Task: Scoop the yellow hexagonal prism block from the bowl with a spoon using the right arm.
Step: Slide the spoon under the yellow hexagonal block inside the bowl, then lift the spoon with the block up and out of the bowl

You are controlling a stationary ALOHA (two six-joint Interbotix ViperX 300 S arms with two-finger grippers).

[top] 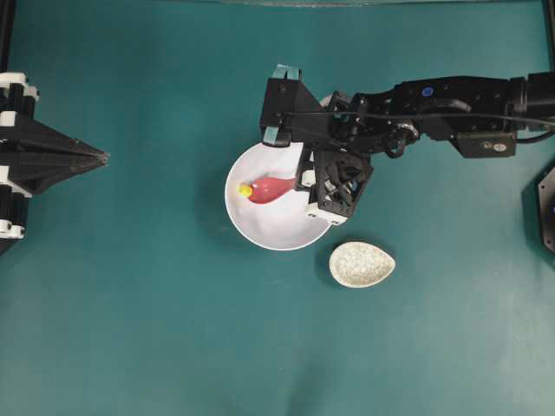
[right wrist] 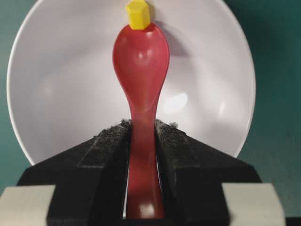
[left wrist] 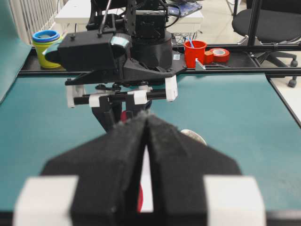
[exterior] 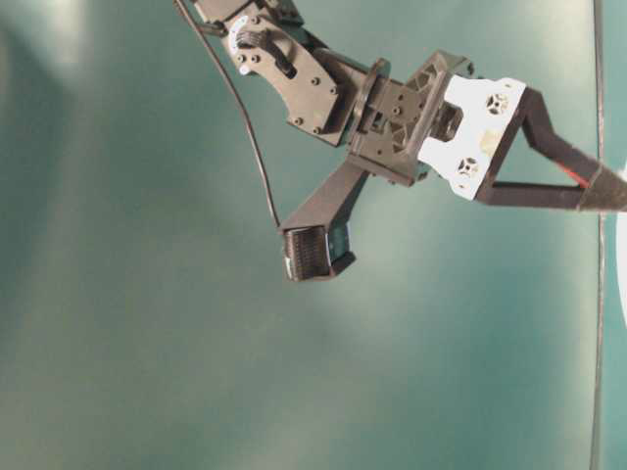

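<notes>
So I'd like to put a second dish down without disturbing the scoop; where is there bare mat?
Bare mat lies between the left gripper and the bowl, and below the speckled dish. It is crowded at the bowl, where the right gripper holds the spoon against the yellow block.

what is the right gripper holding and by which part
The right gripper holds the spoon by its handle, clamped between both fingers; the scoop points into the bowl.
</notes>
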